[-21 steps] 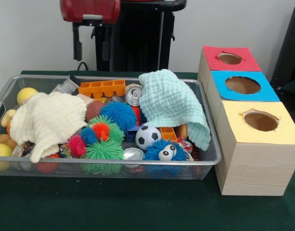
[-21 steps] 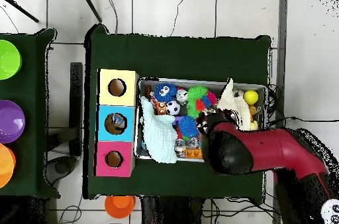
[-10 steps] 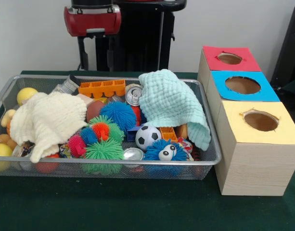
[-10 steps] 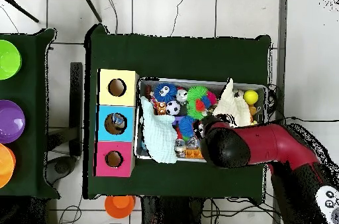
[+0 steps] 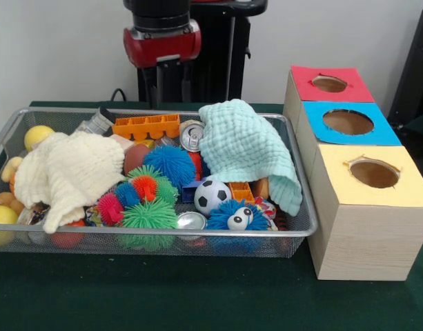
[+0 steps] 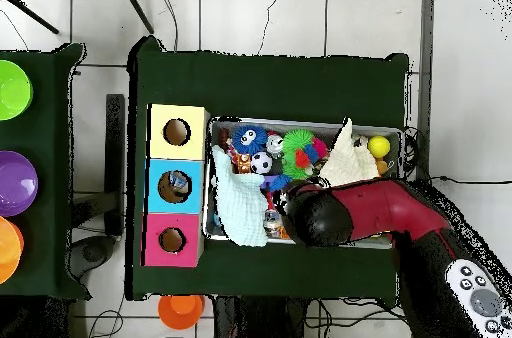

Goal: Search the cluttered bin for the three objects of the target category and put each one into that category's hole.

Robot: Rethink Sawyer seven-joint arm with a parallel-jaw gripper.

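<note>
My gripper hangs under its red head above the far rim of the wire bin, just behind the orange moulded block. Its two dark fingers stand apart, open, with nothing between them. The bin holds a drink can, a second can, a blue spiky ball, a soccer ball, a blue fuzzy toy with eyes, green spiky balls and yellow balls. From overhead, the red arm covers the bin's near side and hides the gripper.
A cream cloth covers the bin's left part and a mint cloth its right part. Beside the bin stand three boxes with round holes: red, blue and yellow. The blue box's hole shows something inside.
The gripper has come down and shifted right in the front view, from above the cream cloth side to behind the orange block. From overhead, the arm has swung left across the bin.
</note>
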